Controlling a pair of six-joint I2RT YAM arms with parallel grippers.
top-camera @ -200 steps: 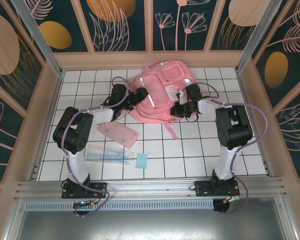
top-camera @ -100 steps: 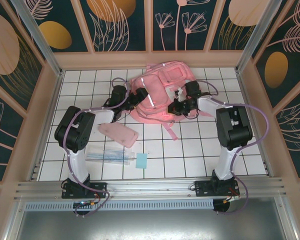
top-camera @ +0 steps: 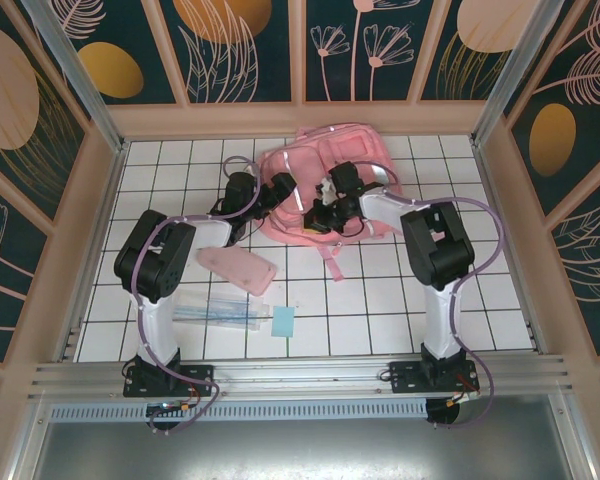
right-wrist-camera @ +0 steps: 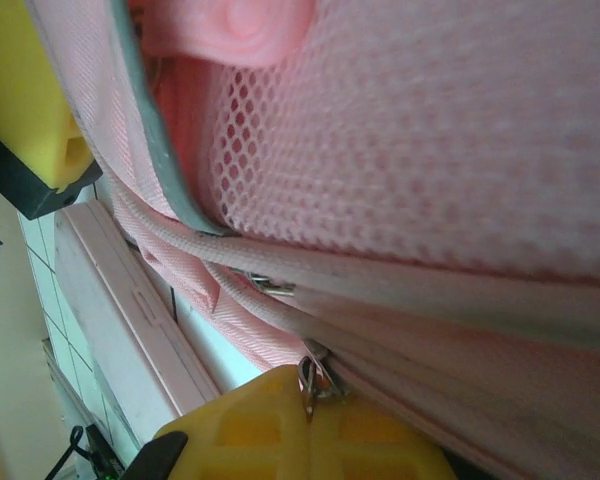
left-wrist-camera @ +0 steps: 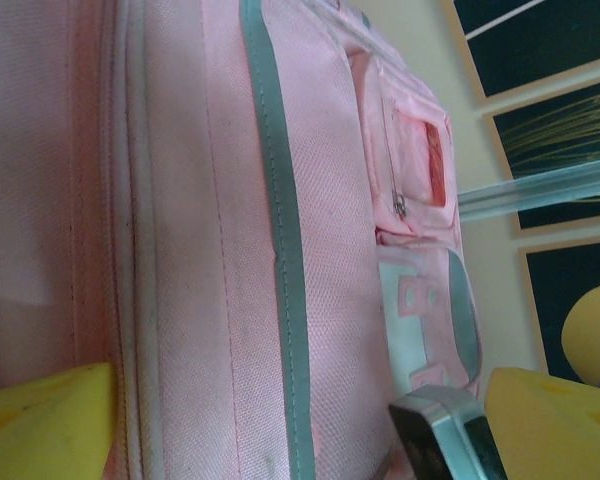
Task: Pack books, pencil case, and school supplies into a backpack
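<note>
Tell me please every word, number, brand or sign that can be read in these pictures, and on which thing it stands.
No text can be read in any view.
Backpack: no letters visible on its pockets, strips or patches.
Pencil case: plain, no print visible.
Clear packet and blue pad: any print is too small to read.

Bright even light, faint soft shadows, top view sharp, backpack (right-wrist-camera: 430, 130) mesh partly blurred in right wrist close-up
</note>
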